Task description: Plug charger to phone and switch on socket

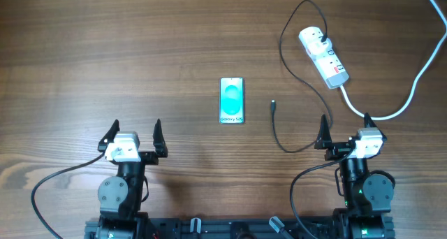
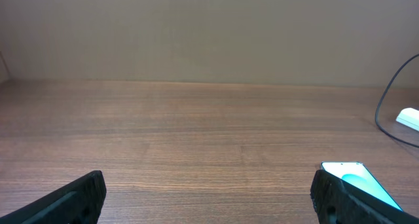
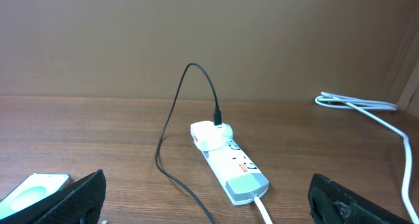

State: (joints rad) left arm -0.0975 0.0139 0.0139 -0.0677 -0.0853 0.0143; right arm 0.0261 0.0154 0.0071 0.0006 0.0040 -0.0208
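Observation:
The phone (image 1: 232,100) lies flat mid-table with its cyan screen up; it also shows at the lower right of the left wrist view (image 2: 359,177) and the lower left of the right wrist view (image 3: 31,190). The charger's black cable (image 1: 285,50) loops from its white plug head (image 1: 312,38), seated in the far outlet of the socket (image 1: 327,60), down to a small connector tip (image 1: 273,107) lying right of the phone. The socket (image 3: 233,166) lies ahead of my right gripper (image 1: 345,126). My left gripper (image 1: 134,133) stands open, down and left of the phone. Both grippers are empty.
The socket's thick white cord (image 1: 412,92) runs from the strip's near end past my right gripper and up to the table's far right corner (image 3: 366,109). A wall rises behind the table's far edge in both wrist views.

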